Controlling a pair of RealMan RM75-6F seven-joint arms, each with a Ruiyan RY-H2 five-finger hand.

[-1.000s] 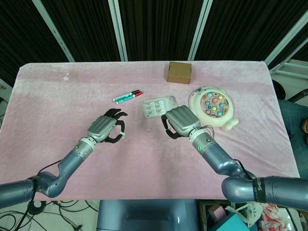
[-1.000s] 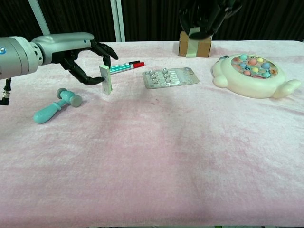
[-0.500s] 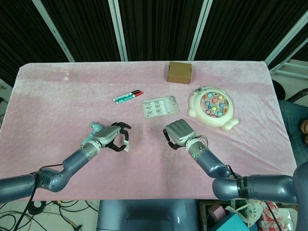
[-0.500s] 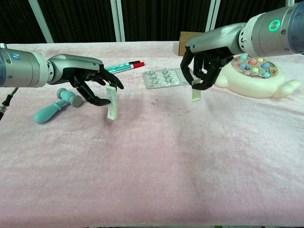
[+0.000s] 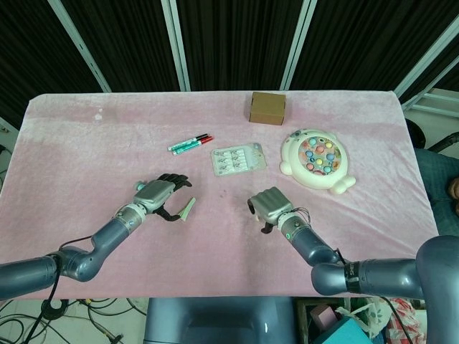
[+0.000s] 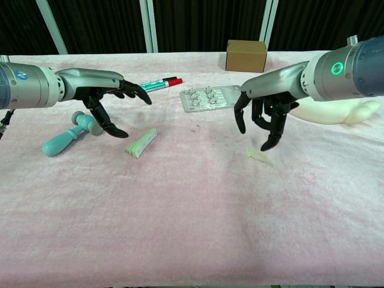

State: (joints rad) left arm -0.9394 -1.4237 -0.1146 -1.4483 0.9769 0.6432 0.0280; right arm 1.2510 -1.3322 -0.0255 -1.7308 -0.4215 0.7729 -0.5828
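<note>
My left hand [image 6: 103, 99] hovers low over the pink cloth with its fingers spread and holds nothing. A pale green packet [image 6: 141, 143] lies flat just right of it, also seen as the packet [image 5: 188, 210] beside the left hand [image 5: 161, 195]. A teal toy hammer [image 6: 71, 134] lies under that hand's wrist side. My right hand [image 6: 267, 113] hangs with fingers apart and pointing down, empty. A small pale green piece [image 6: 258, 155] lies on the cloth just below its fingertips. From above, the right hand [image 5: 271, 206] hides that piece.
Two markers [image 5: 190, 144] lie behind the left hand. A blister pack [image 5: 237, 159] sits mid-table, a cardboard box [image 5: 267, 107] at the back, and a round fishing toy [image 5: 318, 159] to the right, partly behind my right arm in the chest view.
Both hands came down toward the cloth and let go. The green packet left the left hand and now lies flat; the small piece dropped from the right hand.
</note>
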